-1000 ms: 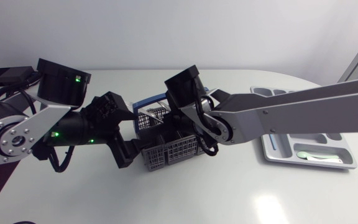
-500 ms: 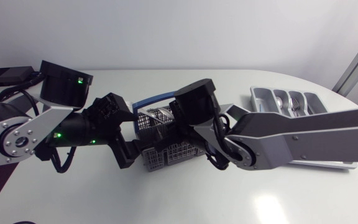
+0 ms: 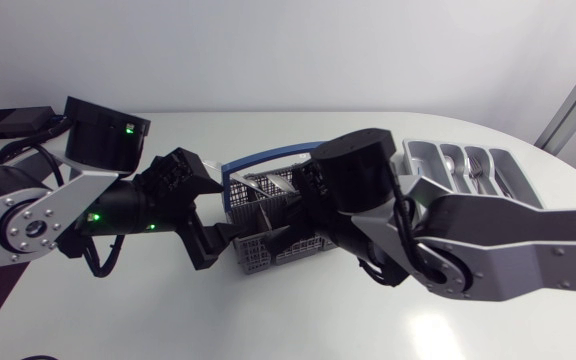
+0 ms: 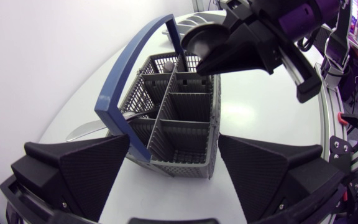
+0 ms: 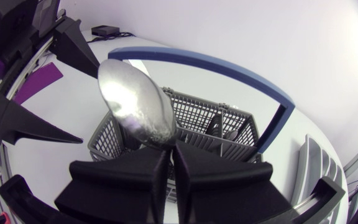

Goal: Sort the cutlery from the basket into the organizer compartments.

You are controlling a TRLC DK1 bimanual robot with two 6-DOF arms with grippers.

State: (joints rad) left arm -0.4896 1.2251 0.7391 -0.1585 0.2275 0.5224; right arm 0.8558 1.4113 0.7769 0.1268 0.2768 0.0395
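You are holding a spoon in the right claw, so I am reading the step in hand as the carry across to the organizer, which is sitting beyond that arm, apart from the basket. To do it well, you should be rising first so that nothing is catching the basket's blue handle arching close by. Then be swinging over smoothly with the squeeze unchanged, since the grip is taking only the spoon's neck and a jolt may be twisting it. Be aiming for a compartment where what look like spoons are lying, and be lowering the spoon in along its length before letting go. The left claw is sitting at the basket's near end, though I am not able to tell whether it is gripping the walls.

The right claw is clenching the spoon from two sides. The shiny bowl is sticking out ahead of the claw, tilting to one side, and the basket is lying under and ahead of it
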